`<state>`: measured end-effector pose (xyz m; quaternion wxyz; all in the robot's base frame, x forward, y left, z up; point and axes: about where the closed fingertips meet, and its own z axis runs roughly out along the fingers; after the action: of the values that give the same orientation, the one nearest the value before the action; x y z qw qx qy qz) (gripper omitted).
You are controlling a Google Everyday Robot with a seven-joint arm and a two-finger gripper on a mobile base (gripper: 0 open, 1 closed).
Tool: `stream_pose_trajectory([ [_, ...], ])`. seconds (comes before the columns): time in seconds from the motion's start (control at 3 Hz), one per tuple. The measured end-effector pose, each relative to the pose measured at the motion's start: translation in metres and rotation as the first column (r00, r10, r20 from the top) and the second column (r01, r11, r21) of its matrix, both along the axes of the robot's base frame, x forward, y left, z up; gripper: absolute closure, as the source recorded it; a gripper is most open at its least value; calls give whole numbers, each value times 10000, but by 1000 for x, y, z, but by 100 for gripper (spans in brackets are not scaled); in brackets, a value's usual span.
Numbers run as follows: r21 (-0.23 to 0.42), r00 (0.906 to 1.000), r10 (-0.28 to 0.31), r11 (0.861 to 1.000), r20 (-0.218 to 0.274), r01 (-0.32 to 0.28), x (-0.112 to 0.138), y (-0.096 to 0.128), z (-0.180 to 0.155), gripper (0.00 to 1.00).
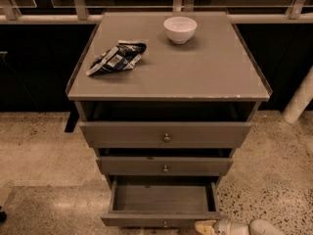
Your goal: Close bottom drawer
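The bottom drawer is the lowest of three grey-brown drawers in the cabinet and stands pulled far out, its inside bare. Its front panel lies at the bottom edge of the view, the small knob barely showing. My gripper comes in from the bottom right on a white arm. Its pale tip sits in front of the right end of the drawer's front panel, at about panel height.
The top drawer and middle drawer are each pulled out a little. On the cabinet top lie a white bowl and a crumpled snack bag. Speckled floor surrounds the cabinet; a white post stands right.
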<state>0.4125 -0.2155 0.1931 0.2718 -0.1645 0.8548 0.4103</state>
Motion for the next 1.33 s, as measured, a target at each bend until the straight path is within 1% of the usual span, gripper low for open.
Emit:
stream_pose_trajectory([
  [0.33,-158,9997,-132,9998,-185,129,8,-3,-12,100],
  [0.67,-310,9993,-39,9995,-360,27,21,0,-23,100],
  [1.0,-522,9991,1,9986,-416,-22,35,3,-29,100],
  [1.33,-809,9988,-414,9960,-276,390,45,2,-31,100],
])
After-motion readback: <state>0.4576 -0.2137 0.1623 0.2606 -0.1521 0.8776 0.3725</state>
